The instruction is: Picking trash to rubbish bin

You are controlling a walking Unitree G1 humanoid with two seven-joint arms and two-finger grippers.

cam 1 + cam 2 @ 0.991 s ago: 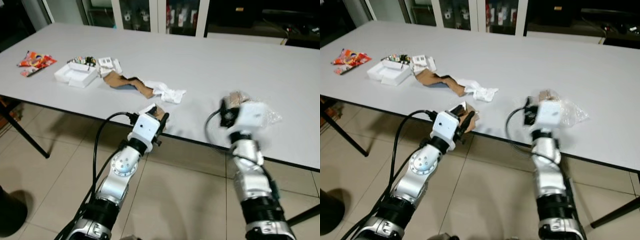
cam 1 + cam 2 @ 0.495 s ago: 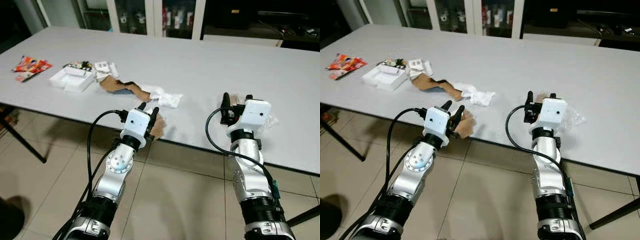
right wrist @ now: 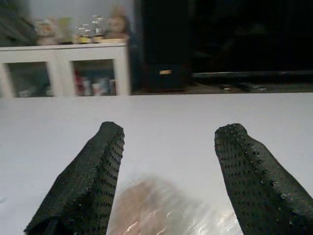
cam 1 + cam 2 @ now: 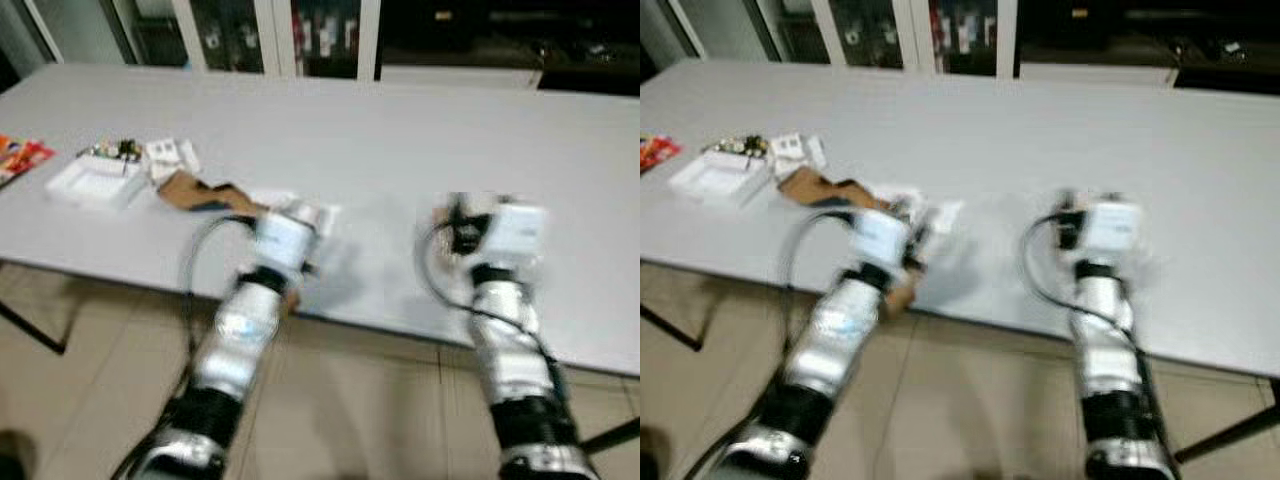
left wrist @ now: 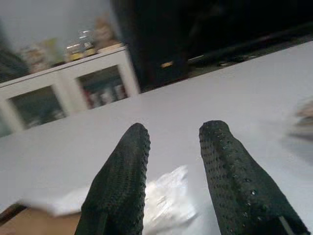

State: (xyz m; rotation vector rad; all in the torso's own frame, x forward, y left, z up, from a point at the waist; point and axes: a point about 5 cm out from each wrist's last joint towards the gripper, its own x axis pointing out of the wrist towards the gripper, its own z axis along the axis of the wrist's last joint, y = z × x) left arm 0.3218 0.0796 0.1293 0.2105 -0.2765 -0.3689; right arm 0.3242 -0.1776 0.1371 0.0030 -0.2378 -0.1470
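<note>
Grey bench before glass-fronted cabinets

A long grey bench (image 4: 400, 130) spans the room over a beige tiled floor (image 4: 90, 380); white cabinets (image 4: 290, 35) with glass doors stand behind it.

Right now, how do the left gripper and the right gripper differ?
The left gripper stands at the table's near edge over crumpled white tissue; the right gripper is over a clear plastic wrapper with something brown inside. The left's two black fingers are less spread than the right's. Both are open, empty and point across the long grey table.
</note>
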